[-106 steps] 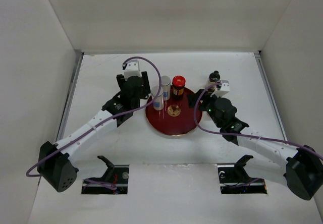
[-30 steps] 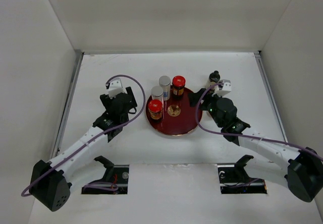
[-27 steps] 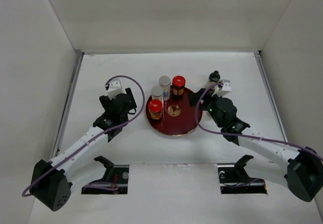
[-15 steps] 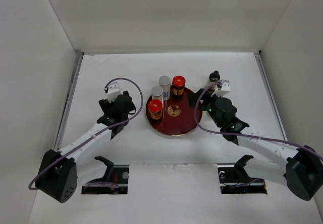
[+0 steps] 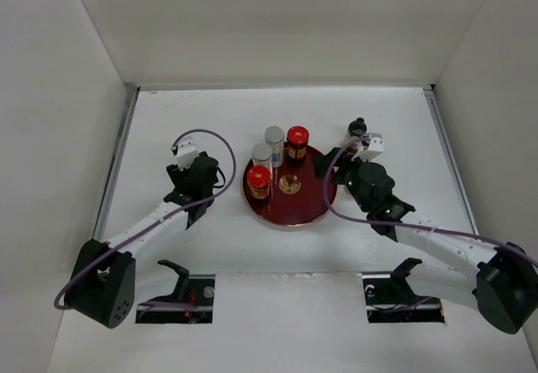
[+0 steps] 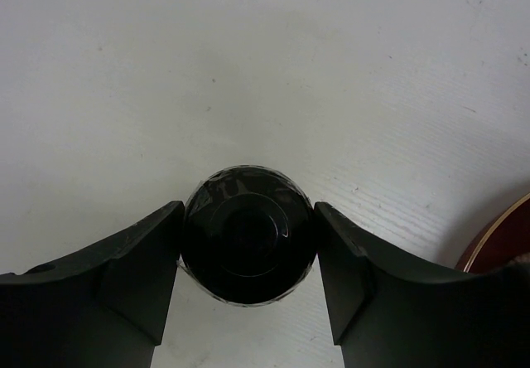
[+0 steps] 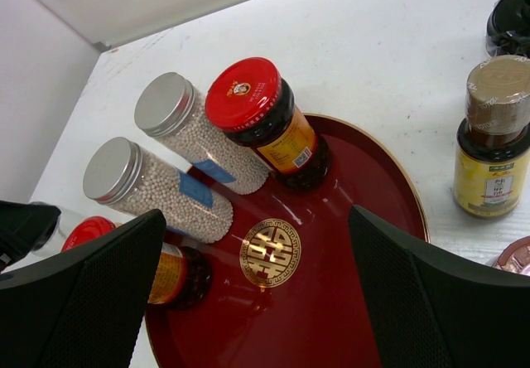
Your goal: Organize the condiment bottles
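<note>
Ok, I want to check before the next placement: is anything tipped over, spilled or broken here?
Nothing stands out. The bottles on the tray stand upright, as does the brown-capped bottle beside it on the table, and no spill shows.

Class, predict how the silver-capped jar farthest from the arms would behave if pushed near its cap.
The silver-capped jar stands tall and narrow, so it would probably tip. Its clear wall looks like glass: likely slippery, breakable. Full of pale grains, it is probably hefty.

Gold ornamental emblem (image 7: 270, 253) at centre of red tray (image 7: 356, 177); label and cap logo on red-capped jar (image 7: 273, 123) illegible.
</note>
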Controlling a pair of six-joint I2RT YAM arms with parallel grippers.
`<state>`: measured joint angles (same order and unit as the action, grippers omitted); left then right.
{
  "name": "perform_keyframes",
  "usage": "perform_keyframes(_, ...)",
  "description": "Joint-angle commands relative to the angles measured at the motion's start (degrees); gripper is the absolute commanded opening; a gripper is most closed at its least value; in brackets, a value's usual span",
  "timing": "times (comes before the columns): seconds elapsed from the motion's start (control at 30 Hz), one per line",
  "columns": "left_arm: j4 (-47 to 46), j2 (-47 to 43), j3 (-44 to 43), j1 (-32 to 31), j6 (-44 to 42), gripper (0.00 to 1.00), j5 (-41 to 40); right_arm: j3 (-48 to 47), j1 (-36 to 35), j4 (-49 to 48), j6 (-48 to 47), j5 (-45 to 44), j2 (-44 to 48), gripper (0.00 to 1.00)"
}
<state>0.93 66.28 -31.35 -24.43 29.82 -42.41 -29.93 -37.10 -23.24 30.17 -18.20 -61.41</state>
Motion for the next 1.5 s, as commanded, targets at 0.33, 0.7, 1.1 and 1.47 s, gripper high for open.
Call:
perform_keyframes(0.33,1.7,-14.6,-8.7,-12.3,-4.2,0.41,-8.3,-1.3,-0.1,-3.1,-0.6,-0.3,0.1,0.95)
perform_keyframes(0.7,-7.2,-5.9,-23.8,-31.6,-11.4,0.41,-6.7,1.2,0.5,-3.8,0.3,-3.2,4.9,0.92)
perform_keyframes(1.1,-15.8,17.2,-30.5,-32.8,-10.2,0.41,3.0,4.8,4.5,-0.9,3.5,-12.6,13.7,0.6)
perform_keyframes(1.47,-21.7,33.6,-32.2,-29.1,-10.0,0.43,5.3,5.2,5.2,-1.0,3.6,-12.5,14.7,0.65)
